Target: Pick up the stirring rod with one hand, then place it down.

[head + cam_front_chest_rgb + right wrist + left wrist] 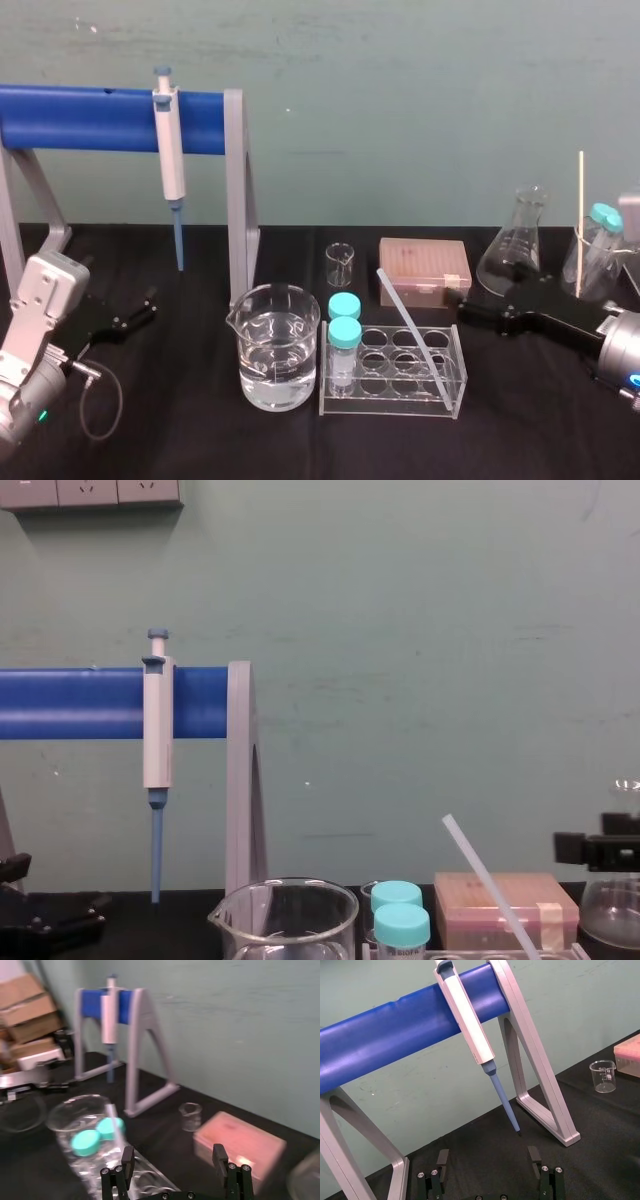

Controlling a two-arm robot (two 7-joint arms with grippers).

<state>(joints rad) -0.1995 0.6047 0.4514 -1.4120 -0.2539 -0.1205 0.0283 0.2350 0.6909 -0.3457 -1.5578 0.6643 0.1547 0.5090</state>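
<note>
Long thin translucent white stirring rod [408, 325] is not in my grip. It leans in the clear plastic tube rack [455, 385], lower end in a well on the right side, upper end tilted to the far left. My right gripper [468, 303], black with blocky fingers, sits low over the black table [180, 440] just right of the rack, in front of the clear glass conical flask [515, 240], near the rod but apart from it. Fingers are spread wide with nothing between them. My left gripper [150, 302] is at the far left by the grey-and-blue pipette stand [238, 190], also spread wide and empty. Water-filled glass beaker [280, 345] stands left of the rack, two teal-capped vials [344, 320] stand in the rack's left end, and a pink tip box [424, 270] lies behind it.
</note>
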